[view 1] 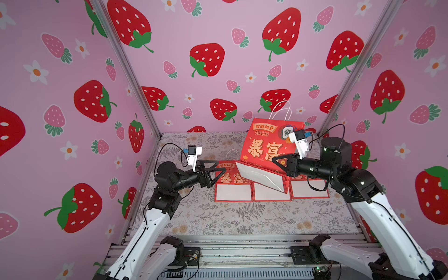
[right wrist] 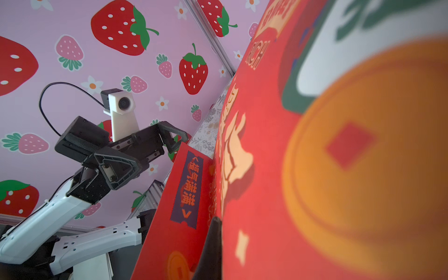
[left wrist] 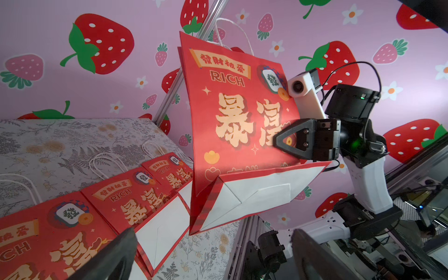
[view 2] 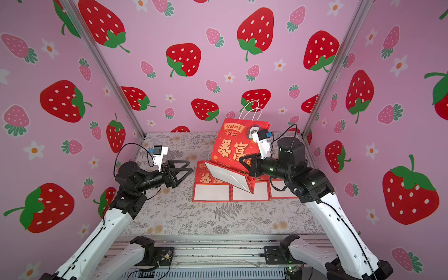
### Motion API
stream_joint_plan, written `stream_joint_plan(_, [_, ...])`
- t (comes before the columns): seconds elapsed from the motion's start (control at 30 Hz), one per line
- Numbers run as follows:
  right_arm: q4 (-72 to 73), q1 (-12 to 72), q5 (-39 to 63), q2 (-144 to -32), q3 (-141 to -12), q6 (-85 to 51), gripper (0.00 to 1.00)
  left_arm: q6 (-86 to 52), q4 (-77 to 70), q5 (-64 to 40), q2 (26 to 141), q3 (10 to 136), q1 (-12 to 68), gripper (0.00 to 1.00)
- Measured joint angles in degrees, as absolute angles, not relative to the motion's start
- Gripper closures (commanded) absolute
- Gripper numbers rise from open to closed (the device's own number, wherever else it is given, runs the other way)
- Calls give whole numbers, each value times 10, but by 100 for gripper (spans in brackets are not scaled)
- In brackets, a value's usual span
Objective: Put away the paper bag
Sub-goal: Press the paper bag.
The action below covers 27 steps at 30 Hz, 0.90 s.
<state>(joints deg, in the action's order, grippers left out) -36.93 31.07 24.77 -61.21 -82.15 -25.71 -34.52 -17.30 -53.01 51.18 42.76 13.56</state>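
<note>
The red paper bag (view 1: pixel 263 145) (view 2: pixel 229 145) hangs upright over the back right of the table. It is pressed flat, and its white bottom panel (left wrist: pixel 254 196) is folded up towards the front. Two white cord handles stick up from its top. My right gripper (view 1: pixel 276 160) (view 2: pixel 242 160) (left wrist: pixel 278 140) is shut on the bag's right edge, low down. In the right wrist view the bag (right wrist: pixel 303 169) fills the frame beside one dark finger (right wrist: pixel 213 242). My left gripper (view 1: pixel 221 168) (view 2: pixel 190 166) (left wrist: pixel 213 257) stands open and empty to the left of the bag, apart from it.
Three identical red bags lie flat in a row on the floral table cover (view 1: pixel 242 218): left (view 1: pixel 232 180), middle (view 1: pixel 271 194), right (view 1: pixel 308 189). The held bag hangs above the middle one. Strawberry-print walls close in three sides, and a metal rail (view 1: pixel 242 252) runs along the front.
</note>
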Motion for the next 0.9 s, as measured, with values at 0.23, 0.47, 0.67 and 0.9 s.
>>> stream_joint_plan(0.23, [-279,310,335,-642,-817,-306,100,-345,-209,-557,540,428,167,1])
stream_joint_plan(0.47, [-215,310,442,-661,-800,-350,100,-349,-227,-573,555,428,196,1])
stream_joint_plan(0.67, [-168,310,524,-661,-783,-378,100,-369,-276,-585,531,428,208,1])
stream_joint_plan(0.9, [-160,319,568,-661,-766,-379,100,-370,-291,-592,512,430,238,14])
